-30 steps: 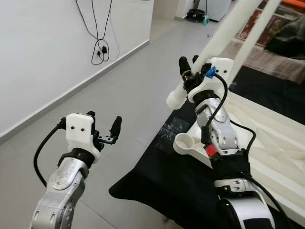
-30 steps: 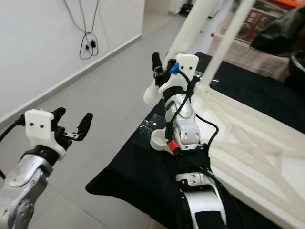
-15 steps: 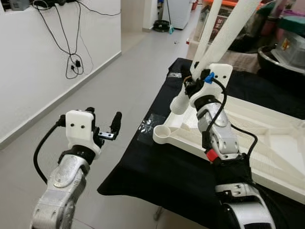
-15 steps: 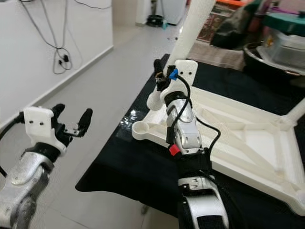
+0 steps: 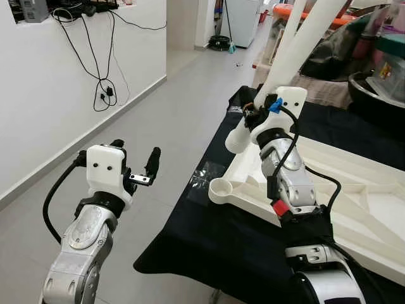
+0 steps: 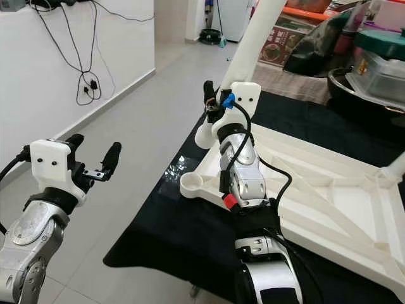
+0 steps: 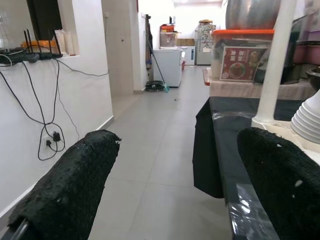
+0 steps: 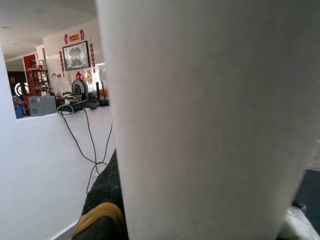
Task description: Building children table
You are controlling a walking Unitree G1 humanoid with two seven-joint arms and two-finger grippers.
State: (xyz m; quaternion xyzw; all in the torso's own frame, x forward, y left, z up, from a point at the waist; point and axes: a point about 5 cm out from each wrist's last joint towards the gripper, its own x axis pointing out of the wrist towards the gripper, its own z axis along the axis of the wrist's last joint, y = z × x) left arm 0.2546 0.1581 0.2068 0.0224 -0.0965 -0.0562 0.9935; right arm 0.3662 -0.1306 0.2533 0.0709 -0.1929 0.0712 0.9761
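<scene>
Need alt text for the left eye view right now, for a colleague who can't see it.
The right gripper is shut on a white table leg held slanted above an upturned white tabletop lying on black cloth. The left gripper hovers open over grey floor.

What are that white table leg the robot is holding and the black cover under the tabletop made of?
The table leg in the right gripper looks like moulded plastic: uniform matte white, with ribbed threads at its lower end. The upturned tabletop appears to be the same plastic, with moulded ribs. The black cover seems to be a soft cloth or thin sheet, since it drapes limply over the edge; which one is unclear.
</scene>
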